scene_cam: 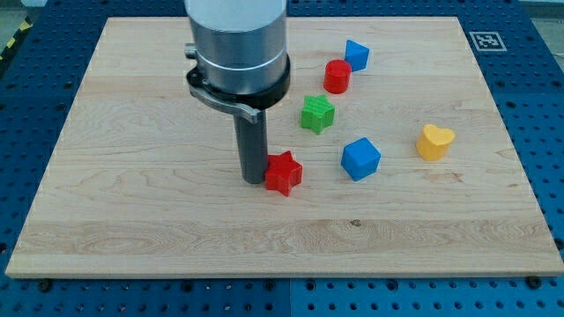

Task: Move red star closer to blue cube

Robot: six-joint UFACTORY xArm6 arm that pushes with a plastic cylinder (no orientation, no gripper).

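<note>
Blue perforated metal frames the pale wooden tabletop [132, 229], which fills nearly the whole view. I have no jaws on this end effector, only a straight dark rod, so it has hold of nothing; my tip [253, 180] stands near the middle of the tabletop, touching or just about touching the red star's [283, 173] side that faces the left edge. Toward the right edge from the star, near it but apart, sits the blue cube [360, 158], and farther that way the yellow heart-shaped block [434, 142]. Toward the top edge I see the green star [317, 114], then the red cylinder [337, 77], with a second, smaller blue block [356, 55] just beside it; its shape I cannot make out surely.
</note>
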